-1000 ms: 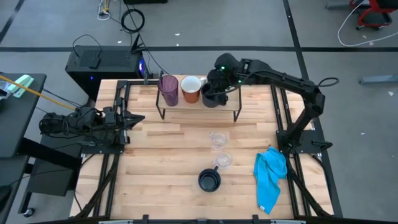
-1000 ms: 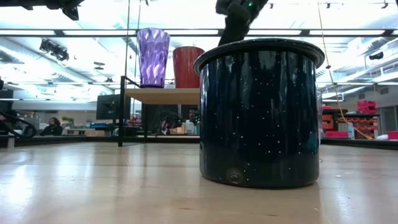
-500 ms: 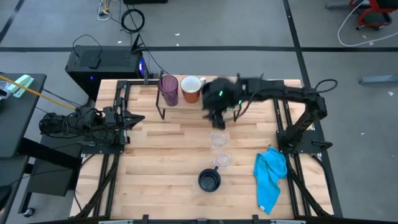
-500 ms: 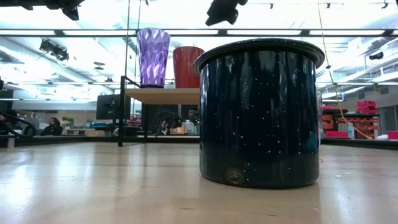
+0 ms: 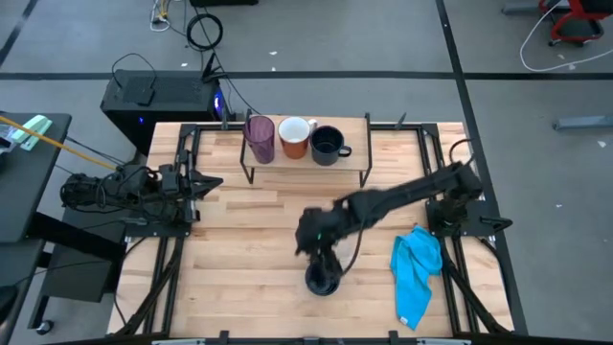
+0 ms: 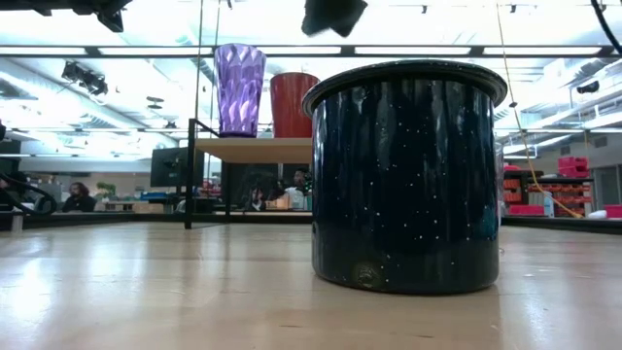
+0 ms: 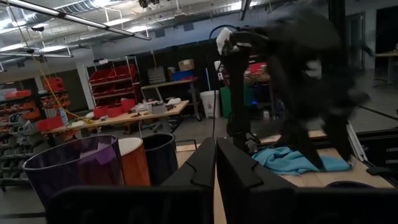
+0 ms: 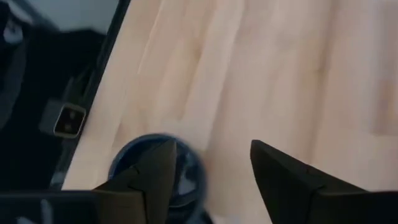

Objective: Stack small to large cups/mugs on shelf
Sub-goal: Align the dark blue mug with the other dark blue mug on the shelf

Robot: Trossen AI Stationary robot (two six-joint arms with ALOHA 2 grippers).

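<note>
Right gripper [image 5: 321,251] low in the frame's centre, jaws spread and empty above the loose navy mug [image 5: 323,280]; purple tumbler [image 5: 260,138], white-and-orange mug [image 5: 295,137] and second navy mug [image 5: 327,146] lined up on the shelf [image 5: 356,165]; left gripper [image 5: 209,182] at left edge, jaws closed, empty.
</note>
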